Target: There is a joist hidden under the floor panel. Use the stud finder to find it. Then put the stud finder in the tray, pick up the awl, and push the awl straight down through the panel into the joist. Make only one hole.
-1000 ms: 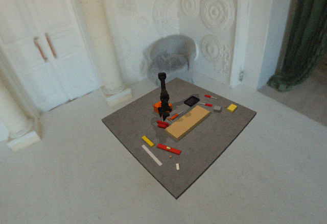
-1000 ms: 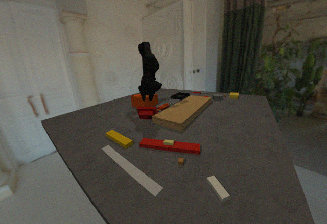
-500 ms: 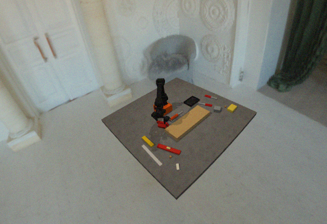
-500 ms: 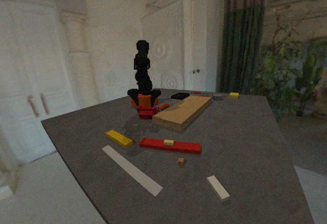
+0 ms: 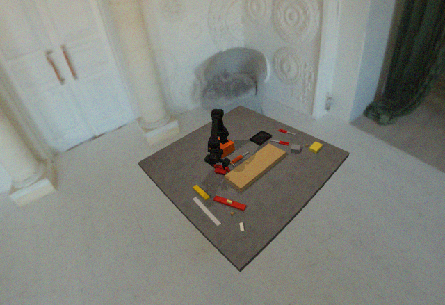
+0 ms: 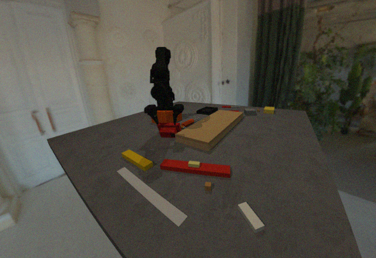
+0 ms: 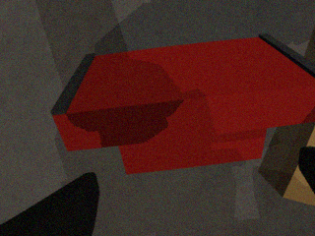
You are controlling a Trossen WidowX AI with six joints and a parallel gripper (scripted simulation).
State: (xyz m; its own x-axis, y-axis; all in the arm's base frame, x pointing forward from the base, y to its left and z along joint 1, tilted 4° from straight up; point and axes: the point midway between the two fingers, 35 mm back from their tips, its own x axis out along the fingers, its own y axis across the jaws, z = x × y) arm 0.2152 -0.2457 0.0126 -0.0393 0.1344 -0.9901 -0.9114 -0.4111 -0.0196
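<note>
The stud finder [image 5: 220, 169] [image 6: 167, 132] [image 7: 231, 74], a red block with dark end strips, lies on the table beside the near left end of the floor panel [image 5: 256, 167] [image 6: 212, 127] [image 7: 301, 193]. My gripper [image 5: 217, 165] [image 6: 165, 124] [image 7: 200, 171] is open and empty, low over the stud finder, with a finger towards either side. An orange-handled tool with a thin metal shaft, seemingly the awl [image 5: 237, 158] [image 6: 187, 123], lies between the arm's base and the panel. The black tray [image 5: 256, 141] [image 6: 201, 113] is behind it. No hole shows in the panel.
Two red-handled tools [image 5: 283, 142] [image 5: 282, 130], a grey block [image 5: 295, 148] and a yellow block [image 5: 315, 147] lie at the far right. A red level [image 6: 212, 169], yellow bar [image 6: 136, 159], pale strip [image 6: 151, 195], small orange cube [image 6: 208, 186] and white block [image 6: 251, 216] lie in front.
</note>
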